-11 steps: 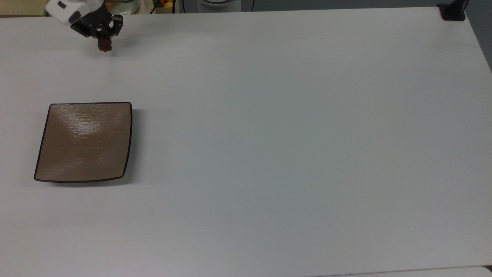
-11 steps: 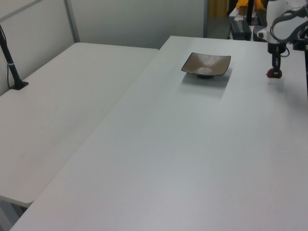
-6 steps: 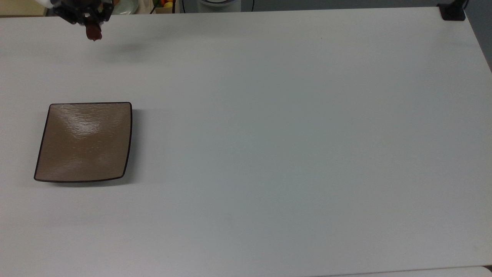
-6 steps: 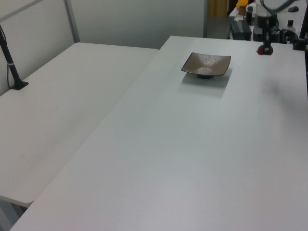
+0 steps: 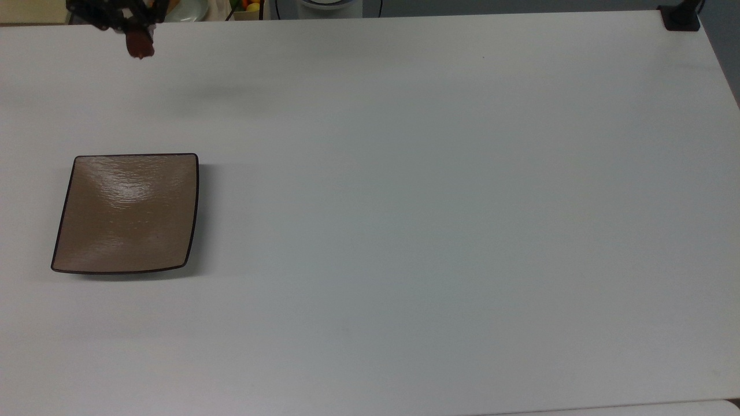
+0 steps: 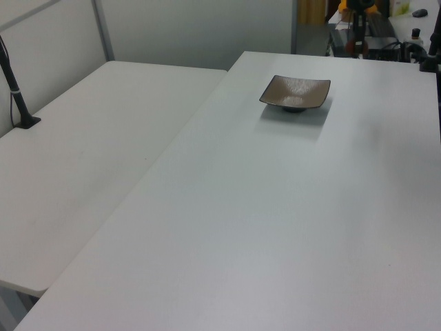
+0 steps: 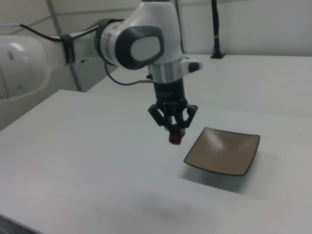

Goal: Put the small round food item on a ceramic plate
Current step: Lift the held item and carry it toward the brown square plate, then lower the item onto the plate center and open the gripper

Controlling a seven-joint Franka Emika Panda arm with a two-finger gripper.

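Note:
The small round food item [image 5: 139,46] is a glossy dark reddish-brown lump, and my gripper [image 5: 139,36] is shut on it at the top view's upper left, near the table's far edge. In the right view the food item [image 7: 174,138] hangs from the gripper [image 7: 175,132] well above the table, just left of the ceramic plate [image 7: 222,150]. That ceramic plate [image 5: 127,214] is square, tan-brown with a thin dark rim, and nothing lies on it. It sits below the gripper in the top view. The left view has the plate [image 6: 295,92] far up the table.
The white table [image 5: 433,231] stretches wide to the top view's right. A black mount [image 5: 681,17] sits at its far right corner. A second white table [image 6: 89,145] with a black pole [image 6: 17,96] adjoins in the left view. Clutter [image 5: 248,7] lies behind the table's far edge.
The gripper has lifted the food item off the table and carried it up and slightly left in the top view; in the left view it rose and shifted left.

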